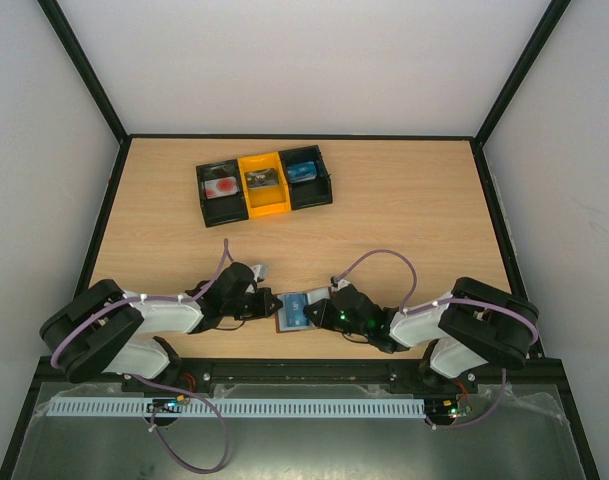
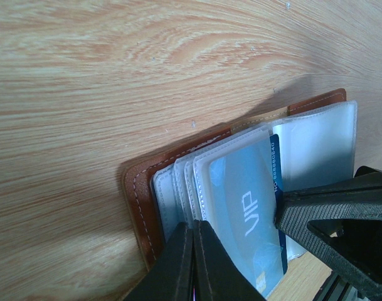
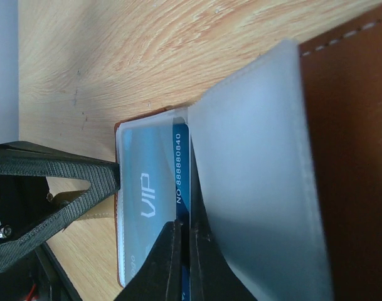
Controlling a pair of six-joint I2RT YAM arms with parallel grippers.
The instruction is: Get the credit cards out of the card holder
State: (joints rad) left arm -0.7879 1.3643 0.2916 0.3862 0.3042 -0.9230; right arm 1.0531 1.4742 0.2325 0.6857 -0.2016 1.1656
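The brown leather card holder (image 1: pixel 281 322) lies open near the table's front edge, between my two grippers. Its cloudy plastic sleeves (image 2: pixel 178 182) fan out over the leather cover (image 2: pixel 137 200). A blue credit card (image 2: pixel 247 207) marked VIP sits in one sleeve, with its dark numbered edge (image 3: pixel 181 163) sticking out. My left gripper (image 2: pixel 194 229) is shut on the edges of the sleeves at the left. My right gripper (image 3: pixel 183 229) is shut on the card's exposed edge. In the top view the left gripper (image 1: pixel 267 300) and right gripper (image 1: pixel 314 312) meet at the holder.
A black-and-yellow three-bin tray (image 1: pixel 264 187) stands at the back of the table, with a card-like item in each bin. Black frame rails run along the table's sides and front. Pale wood (image 1: pixel 404 200) lies between the tray and the arms.
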